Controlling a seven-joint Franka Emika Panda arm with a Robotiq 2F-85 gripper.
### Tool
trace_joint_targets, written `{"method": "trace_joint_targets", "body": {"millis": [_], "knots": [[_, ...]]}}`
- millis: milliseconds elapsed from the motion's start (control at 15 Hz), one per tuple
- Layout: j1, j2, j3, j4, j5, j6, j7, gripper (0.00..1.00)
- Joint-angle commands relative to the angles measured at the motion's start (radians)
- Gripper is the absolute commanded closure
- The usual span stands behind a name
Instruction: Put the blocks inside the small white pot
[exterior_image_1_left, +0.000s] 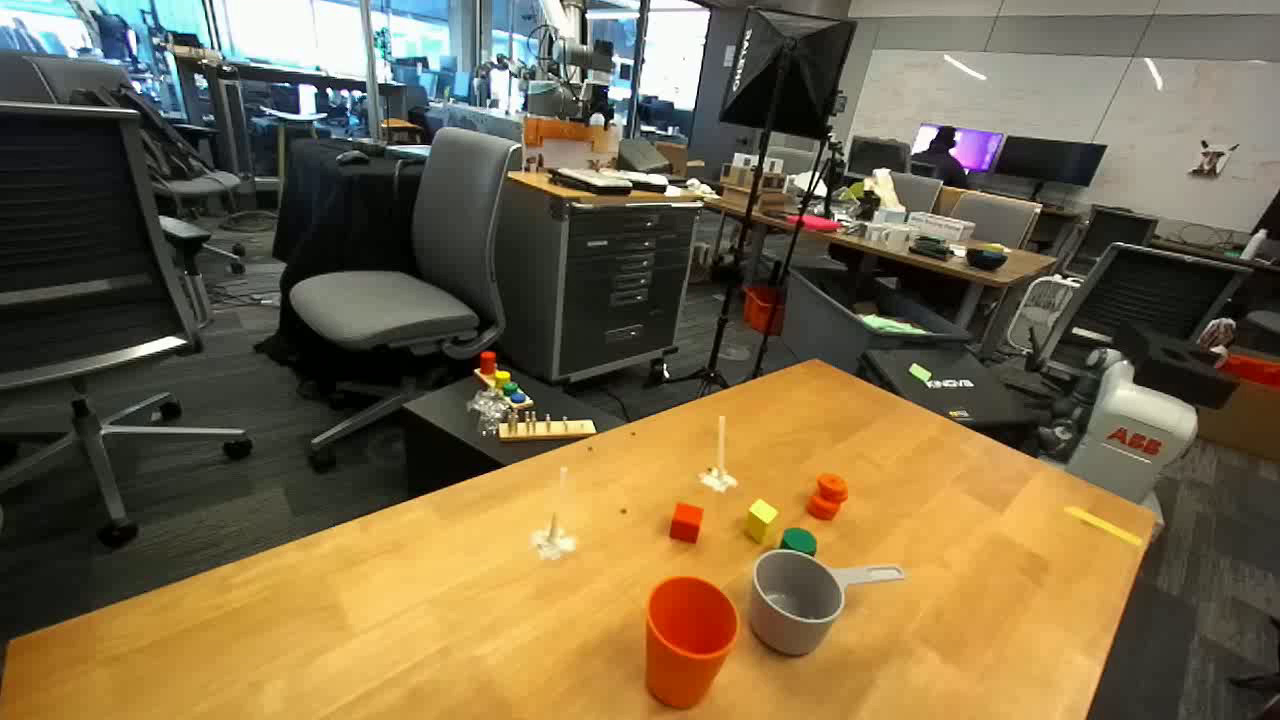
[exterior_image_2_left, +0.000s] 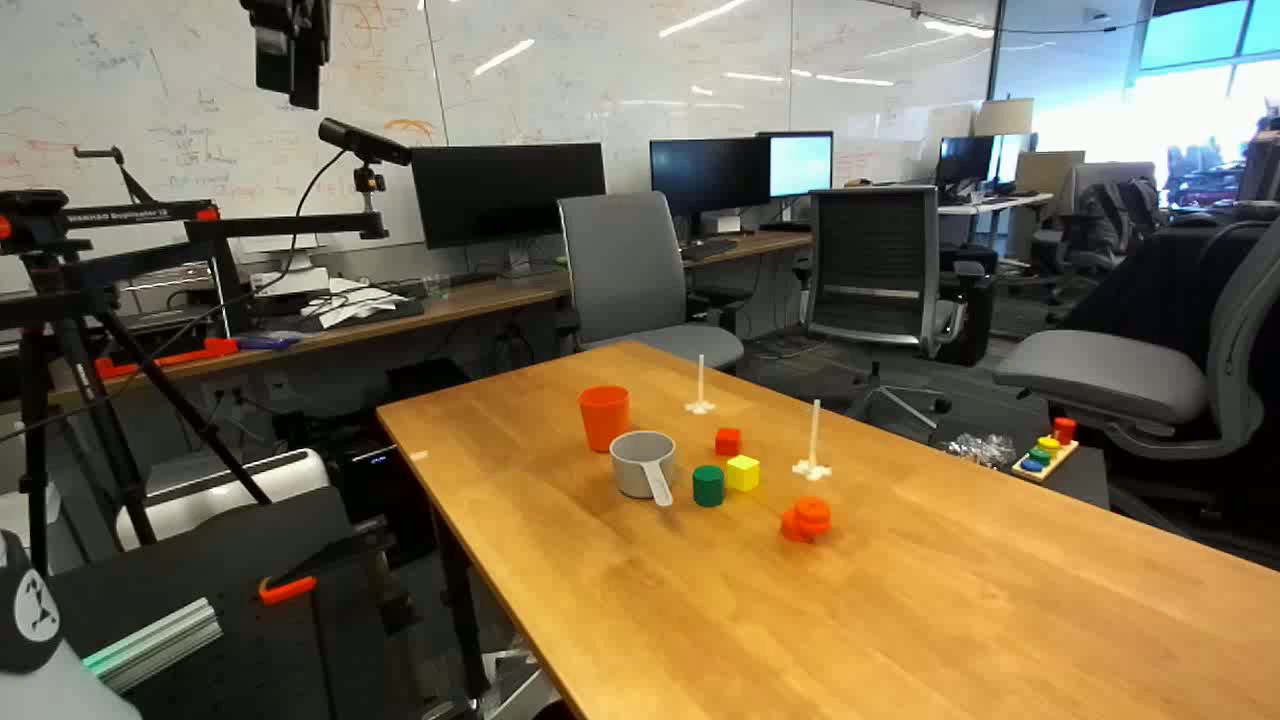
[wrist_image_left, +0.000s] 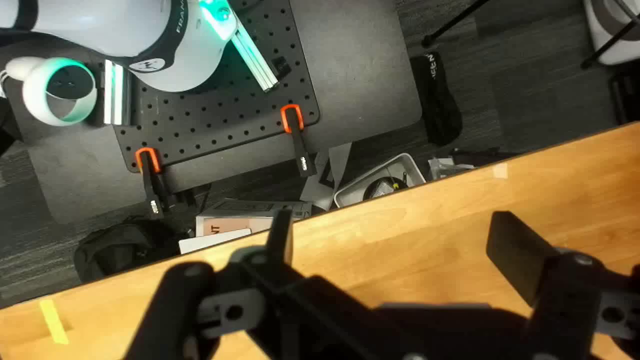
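Wooden table, its robot-side edge cutting across the wrist view. Gripper nearest, above the wood by that edge; jaws wide apart, only tabletop showing between the fingertips. Next out, greyish-white pot, orange cup just beside it; cup is not the target. Green block just off the pot handle, narrow gap. Yellow block near green, red block a bit apart, two orange blocks together, likely one on the other. No block shows inside the pot, so task looks unstarted.

Step in hand, probably: go for a first block. Red looks the simple pick. Come straight down, square to two opposite faces, grip low, raise it above the pot before crossing, let go low over the middle. Leave green for later: handle and yellow crowd it, and a stray finger could shove the pot. Orange: upper one alone, gently.

Edges: pot and blocks all sit well in from the robot-side edge, so falls off the table seem unlikely. Most open wood lies around the orange pair. Pale pegs stand on red's far side; don't overshoot, keep travel high. Past the table, grey chairs and whiteboard, likely out of reach.
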Motion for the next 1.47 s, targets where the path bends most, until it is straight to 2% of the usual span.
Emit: {"method": "trace_joint_targets", "body": {"millis": [0,333,400,600,867,1067,1133,1200,1400], "knots": [[-0.013,-0.002,0.008,0.003,0.004,-0.002,-0.006,0.0],[-0.013,-0.005,0.009,0.008,0.005,-0.002,-0.007,0.0],[-0.03,0.026,0.002,0.031,-0.02,0.003,-0.014,0.0],[-0.124,0.153,-0.045,0.077,-0.101,0.102,-0.019,0.0],[-0.212,0.37,-0.091,0.16,-0.165,0.21,0.055,0.0],[-0.296,0.557,-0.077,0.252,-0.154,0.212,0.129,0.0],[-0.306,0.623,-0.06,0.298,-0.172,0.202,0.168,0.0],[-0.229,0.491,-0.14,0.178,-0.157,0.235,0.094,0.0],[-0.228,0.622,-0.15,0.256,-0.162,0.234,0.133,0.0]]}}
